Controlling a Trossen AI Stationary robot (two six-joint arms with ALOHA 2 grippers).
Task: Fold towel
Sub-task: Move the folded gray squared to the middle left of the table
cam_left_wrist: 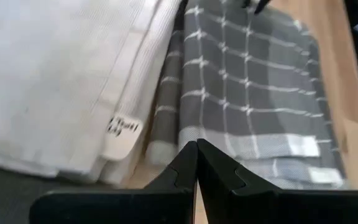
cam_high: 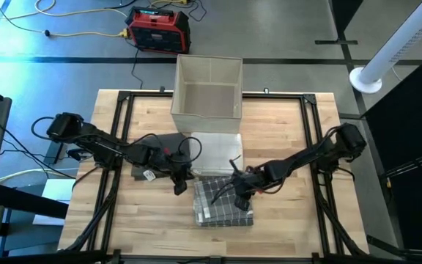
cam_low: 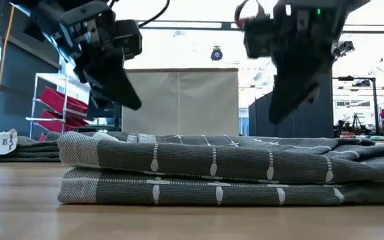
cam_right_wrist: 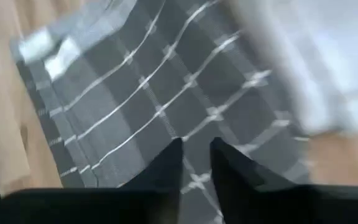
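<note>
the grey checked towel lies folded in a flat stack of layers at the near middle of the table, just near of a white folded cloth. it looks soft, light and limp, so it will likely sag unless pinched at a corner or hem edge. the left gripper hangs off its left edge, fingers pressed together on nothing; the right gripper hovers over its right part, fingers almost together with a thin gap, empty
</note>
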